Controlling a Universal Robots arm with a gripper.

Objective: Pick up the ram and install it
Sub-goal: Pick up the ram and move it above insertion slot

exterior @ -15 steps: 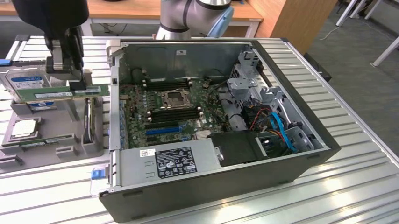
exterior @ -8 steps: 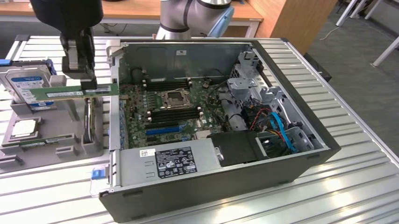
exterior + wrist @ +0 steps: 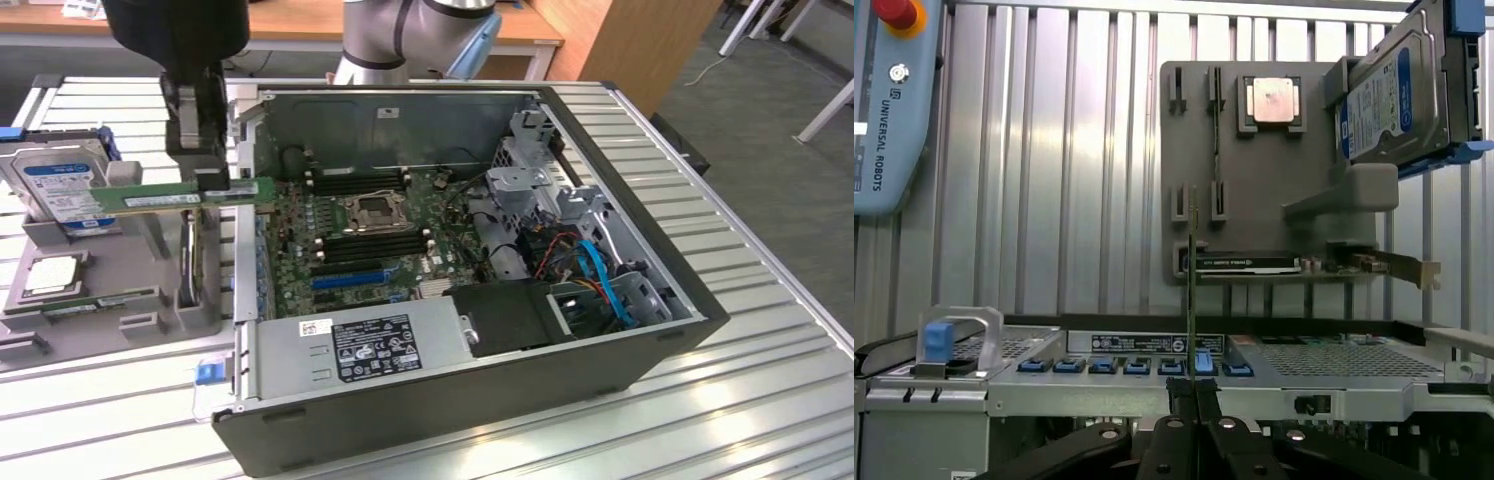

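Note:
The ram (image 3: 187, 196) is a long green stick with a white label. It hangs level in the air over the gap between the grey parts holder (image 3: 134, 325) and the open computer case (image 3: 641, 330). My gripper (image 3: 208, 182) comes down from above and is shut on the ram's upper edge. In the wrist view the ram (image 3: 1194, 290) is edge-on, a thin line rising from my gripper (image 3: 1195, 412), whose fingers (image 3: 1172, 440) pinch it. Black memory slots (image 3: 358, 181) lie on the motherboard beside the processor socket (image 3: 371, 211).
The holder also carries a hard drive (image 3: 60, 185) with a blue label, a square silver chip (image 3: 54, 275) and another green stick (image 3: 100, 303). A grey power supply (image 3: 360, 345) lies along the case's near side, and blue cables run at its right. A teach pendant (image 3: 884, 100) lies on the slatted table.

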